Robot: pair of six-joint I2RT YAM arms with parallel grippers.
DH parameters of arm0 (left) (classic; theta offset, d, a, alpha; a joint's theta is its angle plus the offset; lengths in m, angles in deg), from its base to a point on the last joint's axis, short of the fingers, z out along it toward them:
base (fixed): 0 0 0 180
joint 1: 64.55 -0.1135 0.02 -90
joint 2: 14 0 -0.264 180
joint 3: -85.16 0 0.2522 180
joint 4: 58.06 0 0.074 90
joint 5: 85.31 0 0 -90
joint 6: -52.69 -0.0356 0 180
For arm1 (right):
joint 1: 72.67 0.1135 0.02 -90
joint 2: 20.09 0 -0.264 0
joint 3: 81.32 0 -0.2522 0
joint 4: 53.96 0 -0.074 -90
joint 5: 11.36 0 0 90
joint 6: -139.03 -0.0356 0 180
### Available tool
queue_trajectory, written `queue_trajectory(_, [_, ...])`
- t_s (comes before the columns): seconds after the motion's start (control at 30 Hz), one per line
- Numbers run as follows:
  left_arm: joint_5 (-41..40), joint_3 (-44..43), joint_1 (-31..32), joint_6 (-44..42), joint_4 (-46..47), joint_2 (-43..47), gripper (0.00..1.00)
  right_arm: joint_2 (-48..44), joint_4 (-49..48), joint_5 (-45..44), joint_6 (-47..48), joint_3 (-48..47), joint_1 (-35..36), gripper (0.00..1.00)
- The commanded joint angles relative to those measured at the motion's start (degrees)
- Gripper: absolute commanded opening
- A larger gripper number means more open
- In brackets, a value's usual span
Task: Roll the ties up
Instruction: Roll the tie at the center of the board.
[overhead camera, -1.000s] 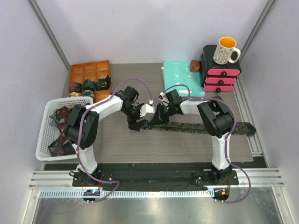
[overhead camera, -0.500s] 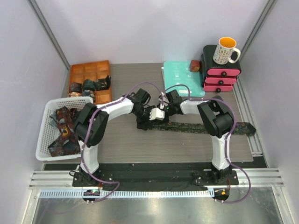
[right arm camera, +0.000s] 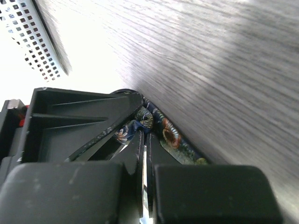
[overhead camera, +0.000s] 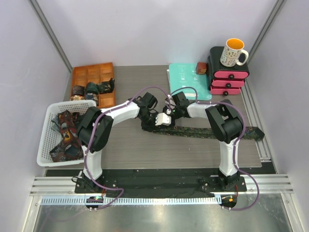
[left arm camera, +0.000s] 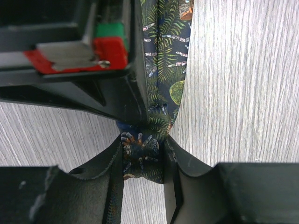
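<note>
Inside the left gripper (left arm camera: 142,148), the end of the tie (left arm camera: 164,65) sits pinched.

From above, the left end of the tie (overhead camera: 207,132) is hidden beneath the left claw (overhead camera: 153,125) and right claw (overhead camera: 169,121).

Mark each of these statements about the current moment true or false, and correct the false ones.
1. The left gripper pinches one end of the tie on the table. True.
2. That tie is fully rolled. False: most of it lies flat, stretching toward the right.
3. The mug stands on the table. False: it stands on the pink drawers.
4. The white basket holds ties. True.
5. The orange tray is empty. False: rolled ties sit in some compartments.
</note>
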Motion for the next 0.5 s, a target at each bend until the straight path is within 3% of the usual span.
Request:
queue_trajectory(0.0, [-2.83,2.48,0.18,-0.75,-3.11,-0.14,0.23,-3.70,1.62,0.24,-0.02,-2.17,0.00,0.01])
queue_trajectory(0.13, [-3.19,3.01,0.18,-0.67,-3.02,0.21,0.24,-3.09,2.50,-1.16,1.29,-2.34,0.00,0.01])
queue_trajectory(0.47, [2.95,2.31,-3.86,0.39,-5.39,4.51,0.60,2.10,4.79,-5.47,7.01,-1.64,-0.26,0.01])
